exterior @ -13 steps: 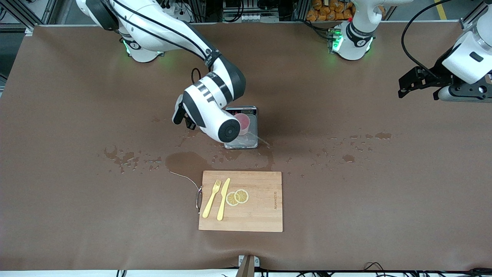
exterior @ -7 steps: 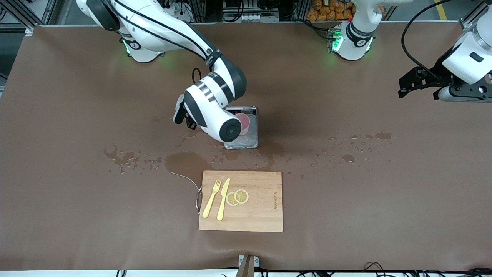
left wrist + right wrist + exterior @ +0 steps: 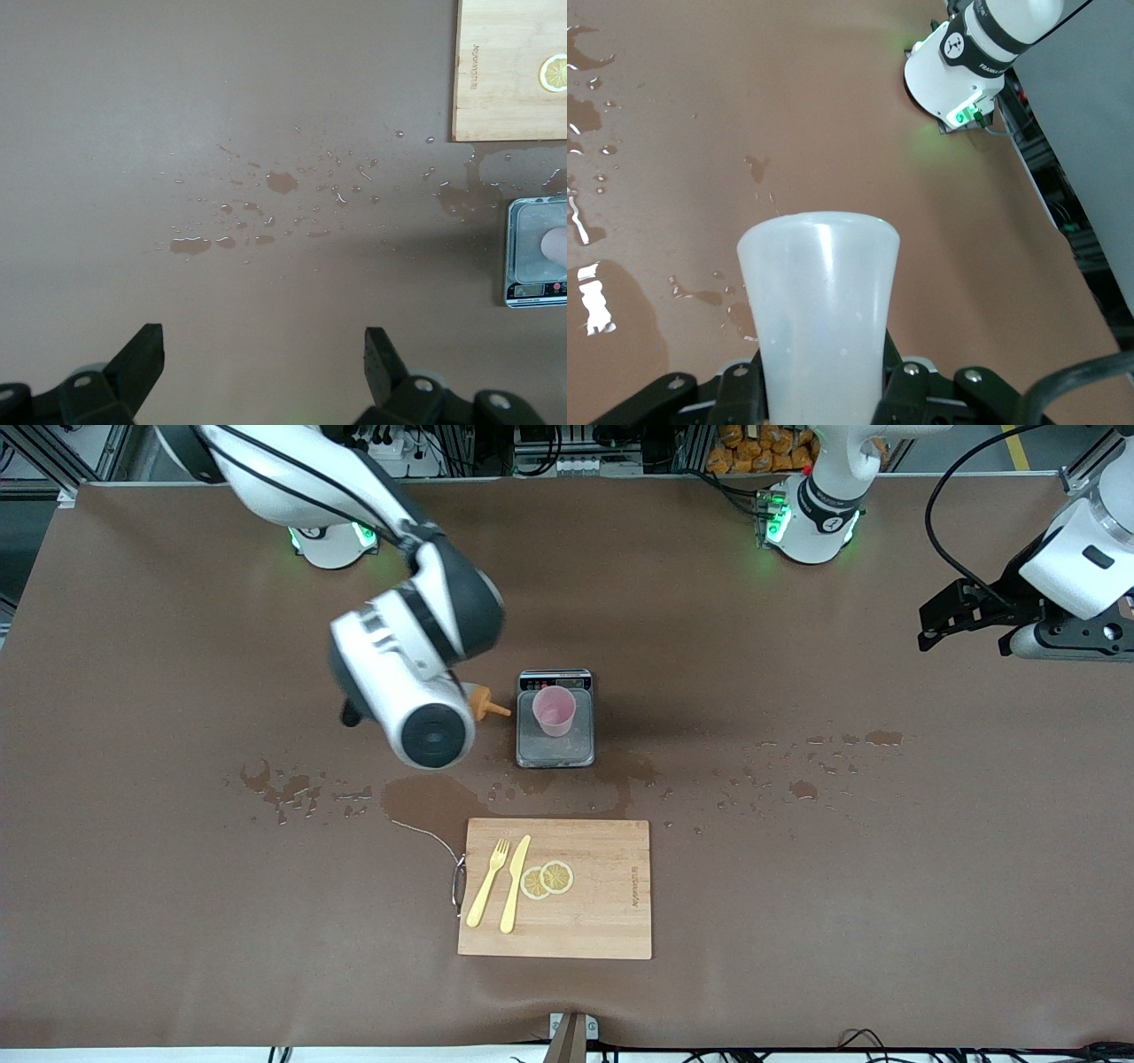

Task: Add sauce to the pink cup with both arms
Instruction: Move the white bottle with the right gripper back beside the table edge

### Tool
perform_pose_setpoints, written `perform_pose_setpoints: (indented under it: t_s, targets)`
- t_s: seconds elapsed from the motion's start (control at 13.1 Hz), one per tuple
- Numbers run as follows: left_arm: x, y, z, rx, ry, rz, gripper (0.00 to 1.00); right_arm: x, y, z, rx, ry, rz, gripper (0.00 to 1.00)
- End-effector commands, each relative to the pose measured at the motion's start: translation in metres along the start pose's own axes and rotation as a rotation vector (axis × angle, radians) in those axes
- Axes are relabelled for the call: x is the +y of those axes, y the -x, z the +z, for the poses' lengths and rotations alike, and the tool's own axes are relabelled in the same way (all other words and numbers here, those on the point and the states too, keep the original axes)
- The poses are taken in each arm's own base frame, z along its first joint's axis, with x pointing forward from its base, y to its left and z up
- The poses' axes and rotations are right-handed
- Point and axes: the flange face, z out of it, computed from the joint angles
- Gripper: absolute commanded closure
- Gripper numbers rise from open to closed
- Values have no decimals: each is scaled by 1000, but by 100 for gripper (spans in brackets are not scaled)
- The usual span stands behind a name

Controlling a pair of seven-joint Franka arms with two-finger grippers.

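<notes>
Starting at the right arm's end of the table, the right gripper (image 3: 824, 403) is up in the air over the bare brown table (image 3: 177, 921) just beside the scale (image 3: 555, 751), its fingers (image 3: 740, 398) pinching the sauce (image 3: 819, 301) bottle by its whitish body. The bottle lies roughly level, and its orange nozzle cap (image 3: 484, 705) juts out past the wrist and points toward the pink cup (image 3: 555, 710), short of its rim and not over it. In the right wrist view the bottle's whitish body runs up from between the fingers.

The pink cup stands upright on the scale's steel plate, apart from both grippers. Dark wet patches and droplets (image 3: 425, 797) spread over the table around the scale and under the held bottle.

Nearer to the front camera than the scale lies a wooden cutting board (image 3: 602, 921) carrying a yellow fork (image 3: 487, 882), a yellow knife (image 3: 514, 884) and two lemon slices (image 3: 547, 879).

At the left arm's end, the left gripper (image 3: 261, 359) waits in the air over the table, well apart from the cup, its fingers (image 3: 142, 359) spread wide with nothing between them; scattered droplets (image 3: 283, 184) lie on the table below them.
</notes>
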Motion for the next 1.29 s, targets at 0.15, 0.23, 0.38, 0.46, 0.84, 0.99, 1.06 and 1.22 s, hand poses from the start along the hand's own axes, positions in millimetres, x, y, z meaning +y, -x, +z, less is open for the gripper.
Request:
perform_pose_setpoints:
  t_s: [0.15, 0.23, 0.38, 0.46, 0.84, 0.99, 1.06, 1.22]
  targets:
    - [-1, 1, -3, 8, 13, -2, 0, -14, -90, -29, -209, 52, -135, 84]
    - [-2, 1, -3, 8, 13, -3, 0, -19, -111, -29, -249, 61, -167, 84]
    - [-2, 1, -3, 8, 13, -5, 0, -35, -156, -30, -345, 84, -232, 84]
    - [-2, 1, -3, 10, 13, -5, 0, -43, -177, -28, -385, 92, -265, 84]
    - [-1, 1, -4, 11, 13, -2, 0, -82, -266, -6, -565, 123, -418, 84]
    - [-2, 1, -5, 13, 13, -5, 0, -100, -297, 11, -636, 117, -490, 84]
    - [-2, 0, -4, 11, 13, -5, 0, -110, -309, 21, -685, 118, -520, 83]
    - [-2, 1, -4, 11, 13, -5, 0, -129, -341, 45, -786, 101, -586, 83]
